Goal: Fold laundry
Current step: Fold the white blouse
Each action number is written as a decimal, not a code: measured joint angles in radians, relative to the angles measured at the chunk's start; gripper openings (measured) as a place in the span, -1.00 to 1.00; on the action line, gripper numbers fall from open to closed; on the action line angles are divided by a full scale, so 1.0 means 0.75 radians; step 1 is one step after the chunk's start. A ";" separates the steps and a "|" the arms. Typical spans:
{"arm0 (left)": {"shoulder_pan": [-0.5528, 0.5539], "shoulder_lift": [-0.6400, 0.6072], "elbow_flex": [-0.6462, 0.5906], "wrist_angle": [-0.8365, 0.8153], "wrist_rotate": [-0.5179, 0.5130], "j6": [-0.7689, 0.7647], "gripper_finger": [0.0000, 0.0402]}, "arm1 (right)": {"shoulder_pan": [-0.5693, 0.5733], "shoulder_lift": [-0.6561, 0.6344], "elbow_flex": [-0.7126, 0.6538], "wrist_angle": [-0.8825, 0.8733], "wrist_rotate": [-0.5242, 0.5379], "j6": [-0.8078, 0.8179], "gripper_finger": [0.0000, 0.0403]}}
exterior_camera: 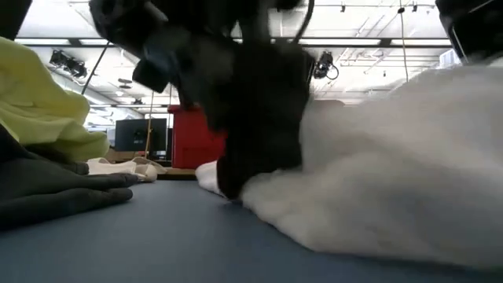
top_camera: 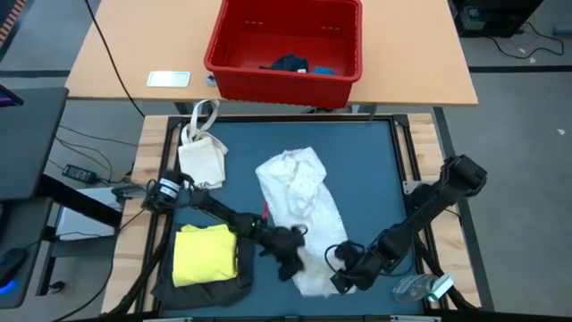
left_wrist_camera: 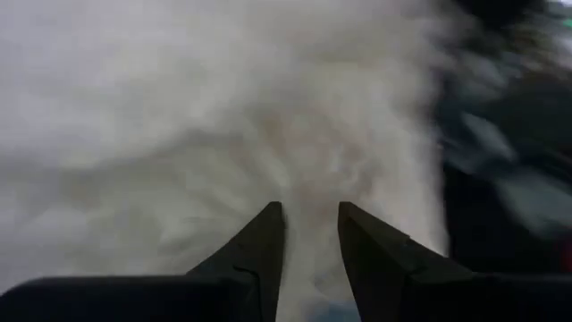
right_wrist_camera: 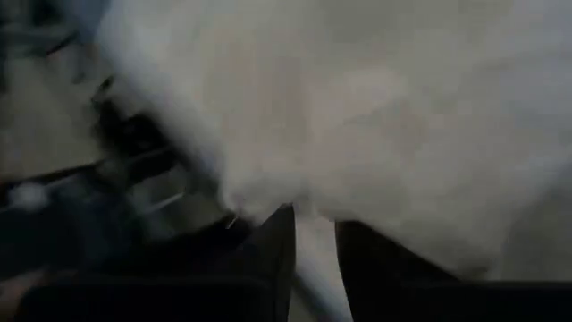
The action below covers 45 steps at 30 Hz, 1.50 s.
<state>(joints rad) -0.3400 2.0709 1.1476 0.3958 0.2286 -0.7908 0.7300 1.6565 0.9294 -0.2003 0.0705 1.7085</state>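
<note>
The left gripper [top_camera: 288, 261] and right gripper [top_camera: 344, 279] are both holding the near end of the white cloth [top_camera: 299, 201] off the table, each seemingly pinching a fold between narrowly parted fingers [left_wrist_camera: 259, 241]. The cloth is lying crumpled mid-tabletop, while the yellow T-shirt [top_camera: 206, 254] is sitting on the dark grey garment [top_camera: 201, 288] at the near left corner.

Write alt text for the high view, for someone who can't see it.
Both grippers, left and right, meet at the near end of a crumpled white cloth on the blue table. A folded yellow T-shirt lies left; a red basket sits behind.

Blue table [top_camera: 375, 170] – white cloth [top_camera: 299, 201], yellow T-shirt [top_camera: 204, 255], white bag [top_camera: 201, 161].
</note>
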 joint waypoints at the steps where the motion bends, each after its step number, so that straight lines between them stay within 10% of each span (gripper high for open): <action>1: -0.022 0.000 0.012 0.063 0.083 -0.003 -0.43 | 0.000 -0.022 0.008 -0.093 0.027 0.000 -0.56; 7: -0.143 -0.064 0.132 0.224 0.359 0.219 -0.43 | -0.034 -0.117 0.023 -0.294 0.105 -0.002 -0.60; 18: -0.037 -0.117 0.174 -0.544 -0.279 0.200 -0.43 | 0.082 -0.117 0.024 -0.047 0.228 0.115 -0.60; 28: 0.261 -0.118 0.172 -0.790 -0.289 0.214 -0.43 | 0.013 -0.117 0.022 -0.588 0.298 0.101 -0.60; 38: 0.595 -0.124 0.175 -0.994 -0.294 0.140 -0.43 | -0.017 -0.061 0.025 -0.170 0.219 -0.198 -0.63; 45: 0.708 -0.122 0.174 -0.988 -0.295 0.081 -0.43 | -0.054 0.061 0.024 -0.710 0.121 0.006 -0.70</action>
<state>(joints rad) 0.1913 1.9793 1.2783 -0.3450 0.0071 -0.7303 0.6895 1.7022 0.9476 -0.7327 0.1613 1.7133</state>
